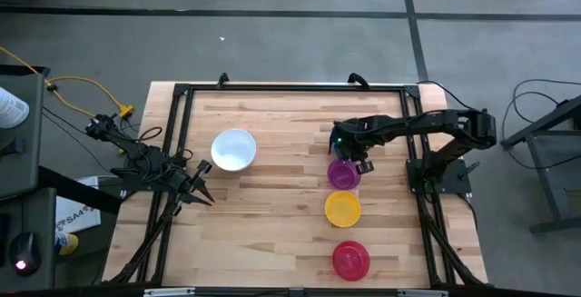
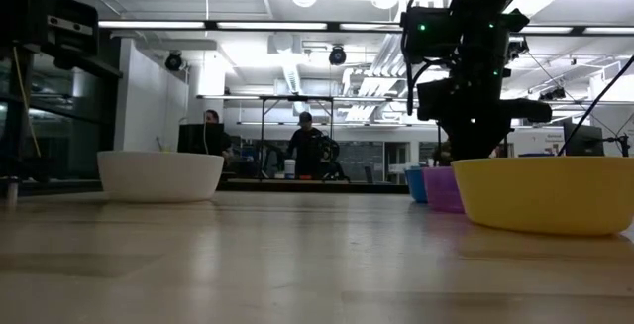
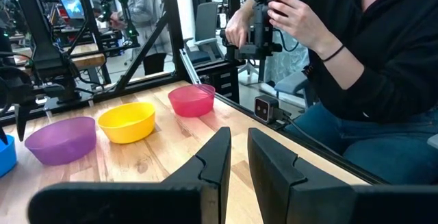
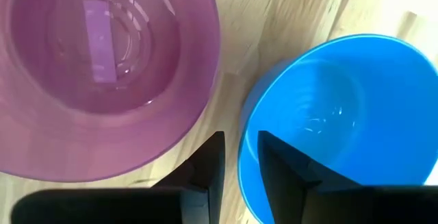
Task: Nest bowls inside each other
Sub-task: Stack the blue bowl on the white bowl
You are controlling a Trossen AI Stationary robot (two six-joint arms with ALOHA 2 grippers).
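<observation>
Five bowls (image 1: 343,208) unnested, right gripper (image 4: 236,159) seemingly straddling blue bowl (image 4: 342,121) rim.

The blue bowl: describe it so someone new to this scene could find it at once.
Start at the wooden table and follow the row of bowls on its right side upward from the red-pink bowl past the yellow bowl to the purple bowl. The blue bowl sits just beyond the purple one, beneath the right gripper. It is the only blue one.
</observation>
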